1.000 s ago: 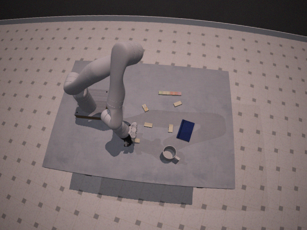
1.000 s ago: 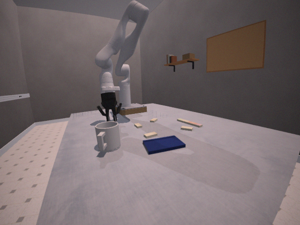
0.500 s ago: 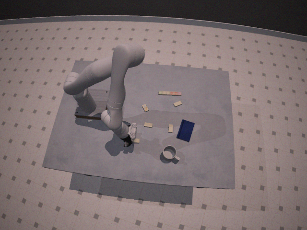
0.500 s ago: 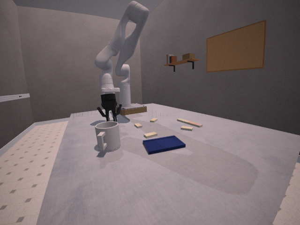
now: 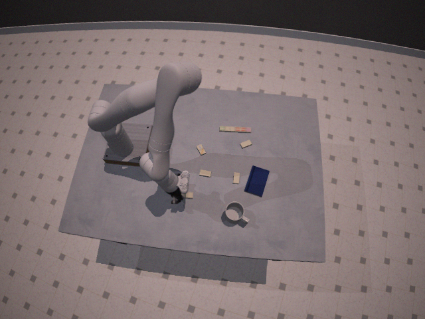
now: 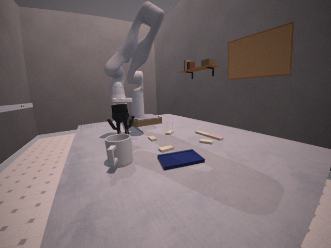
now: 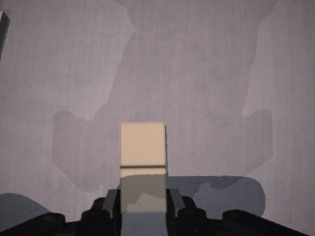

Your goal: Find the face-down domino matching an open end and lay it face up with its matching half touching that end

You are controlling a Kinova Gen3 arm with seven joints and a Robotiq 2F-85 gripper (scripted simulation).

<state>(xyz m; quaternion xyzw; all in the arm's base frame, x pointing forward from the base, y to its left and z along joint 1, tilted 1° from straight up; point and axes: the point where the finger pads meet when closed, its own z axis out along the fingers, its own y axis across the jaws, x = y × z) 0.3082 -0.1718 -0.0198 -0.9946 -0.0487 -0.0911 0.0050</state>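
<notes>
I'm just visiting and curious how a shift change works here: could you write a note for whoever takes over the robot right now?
Gripper: partly closed, fingers either side of one domino; whether it is gripped I can't tell.
Places: the line lies straight. Four other dominoes lie apart from it.
Done: one loose domino shows markings.
Left: find the match, lay it against the line's open end, let go, move clear.

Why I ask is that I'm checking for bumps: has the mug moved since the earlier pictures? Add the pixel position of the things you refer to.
No. In the top view, the mug point(image 5: 234, 211) point(image 6: 119, 149) sits in the same place relative to the blue tray point(image 5: 257, 181) point(image 6: 181, 159).
</notes>
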